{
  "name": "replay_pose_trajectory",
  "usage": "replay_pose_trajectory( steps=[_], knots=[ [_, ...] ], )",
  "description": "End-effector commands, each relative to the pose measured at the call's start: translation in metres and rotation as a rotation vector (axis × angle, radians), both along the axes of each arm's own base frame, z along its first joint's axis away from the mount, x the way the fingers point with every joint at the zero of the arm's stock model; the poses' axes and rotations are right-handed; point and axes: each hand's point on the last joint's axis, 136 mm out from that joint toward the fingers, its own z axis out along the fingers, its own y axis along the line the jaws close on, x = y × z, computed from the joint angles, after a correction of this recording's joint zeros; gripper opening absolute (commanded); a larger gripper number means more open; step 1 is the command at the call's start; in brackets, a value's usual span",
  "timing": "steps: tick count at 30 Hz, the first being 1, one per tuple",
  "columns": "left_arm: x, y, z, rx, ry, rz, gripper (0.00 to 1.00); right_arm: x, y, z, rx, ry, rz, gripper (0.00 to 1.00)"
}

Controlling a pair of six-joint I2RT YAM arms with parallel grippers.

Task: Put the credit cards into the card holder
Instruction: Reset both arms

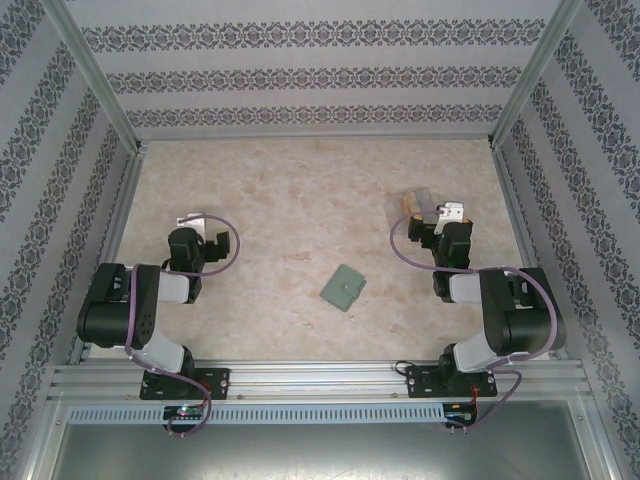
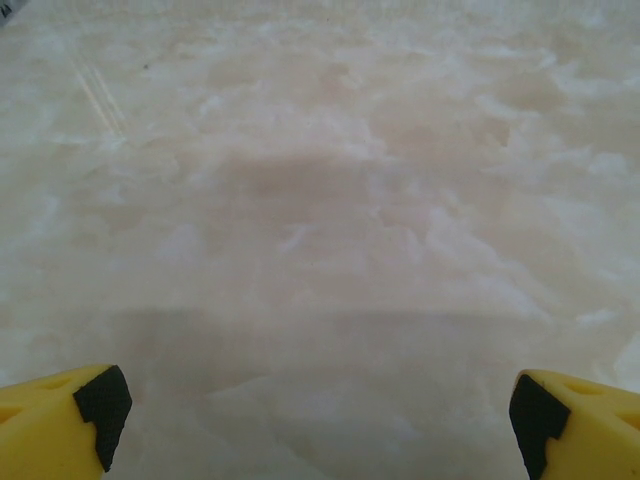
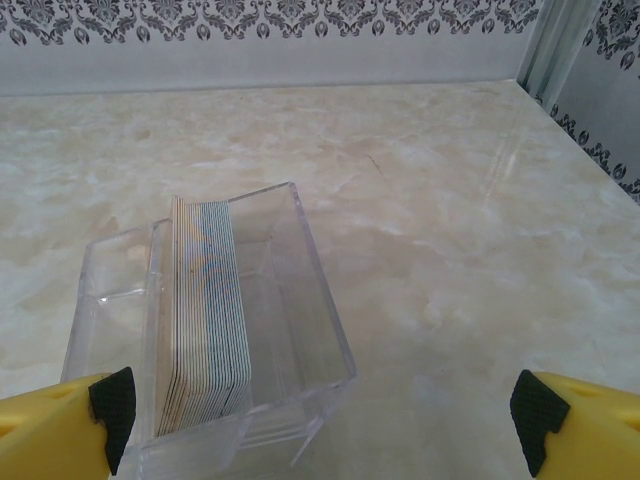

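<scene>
Overhead view, read from the near edge outward. The closed grey-green card holder [image 1: 343,288] is seen flat on the marbled beige table [image 1: 300,180], turned diamond-wise, at about 5 o'clock from the table's centre and well apart from both arms. The left gripper [image 1: 195,222] is placed at 9 o'clock; in its wrist view [image 2: 320,420] the yellow fingers [image 2: 60,415] are spread wide over bare table, with nothing between them. The right gripper [image 1: 452,212] is placed at 2 o'clock, its jaws likewise wide apart [image 3: 320,420] and closed on nothing. Just beyond it, at its 11 o'clock, a clear plastic case [image 1: 418,203] is set down. In the right wrist view the case [image 3: 300,300] lies toward 7 o'clock, beside the left-hand finger [image 3: 60,415]; whether they touch cannot be told. The credit cards [image 3: 205,300] are stacked on edge inside the case. Patterned walls [image 1: 300,75] enclose the far side.
</scene>
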Motion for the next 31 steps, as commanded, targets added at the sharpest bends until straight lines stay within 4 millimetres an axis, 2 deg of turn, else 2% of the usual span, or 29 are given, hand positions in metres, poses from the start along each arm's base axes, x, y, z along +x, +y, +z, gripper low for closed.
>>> replay_pose_trajectory(
  steps=[1,31],
  knots=[
    [0.0145,-0.0029,0.0262,0.000,-0.101,-0.011,0.99,0.0044,0.0033,0.0080,-0.011,-0.022,0.007,0.98],
    [0.0158,-0.0051,0.0258,0.019,-0.090,-0.013,0.99,0.0048,0.0048,0.0080,-0.014,-0.020,0.014,0.98]
  ],
)
